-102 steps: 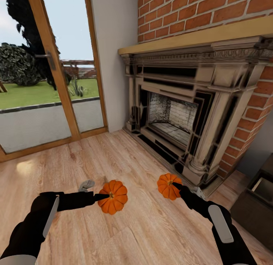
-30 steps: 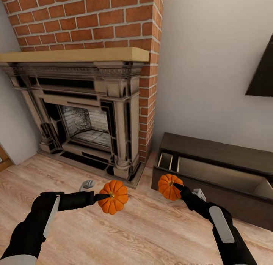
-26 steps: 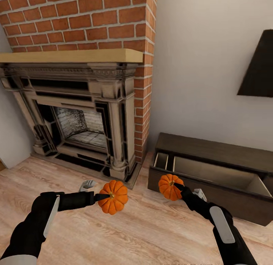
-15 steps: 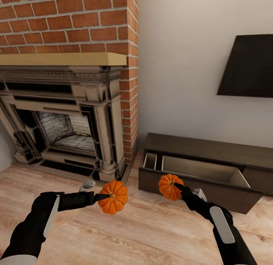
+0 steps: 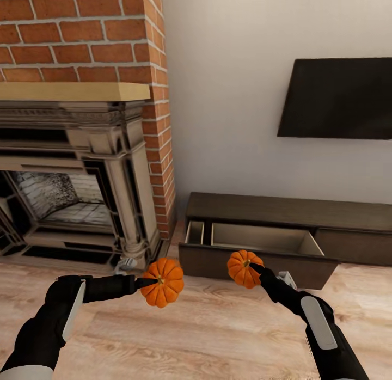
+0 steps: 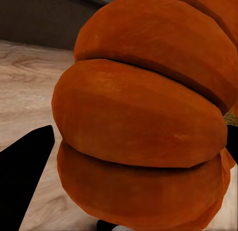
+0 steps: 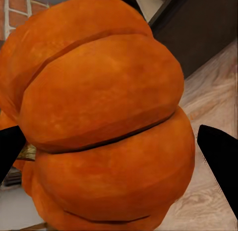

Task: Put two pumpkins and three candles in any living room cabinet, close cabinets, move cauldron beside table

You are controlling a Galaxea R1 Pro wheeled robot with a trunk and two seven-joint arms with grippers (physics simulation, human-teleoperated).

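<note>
Left gripper (image 5: 142, 282) jaws clamped on larger pumpkin (image 5: 162, 282), right gripper (image 5: 255, 269) jaws on smaller pumpkin (image 5: 243, 268); both carried above floor, facing cabinet (image 5: 283, 211). Roll closer, lower each into open drawer (image 5: 261, 239) clear of its front edge

- The larger bright-orange ribbed pumpkin (image 6: 144, 117) overran the left wrist view's edges, covering most of a black end effector finger (image 6: 25, 166).
- The long dark-brown wooden cabinet (image 5: 283, 211) ran past the head view's right edge.
- The open drawer's floor sat hidden behind its front panel (image 5: 256, 263).
</note>
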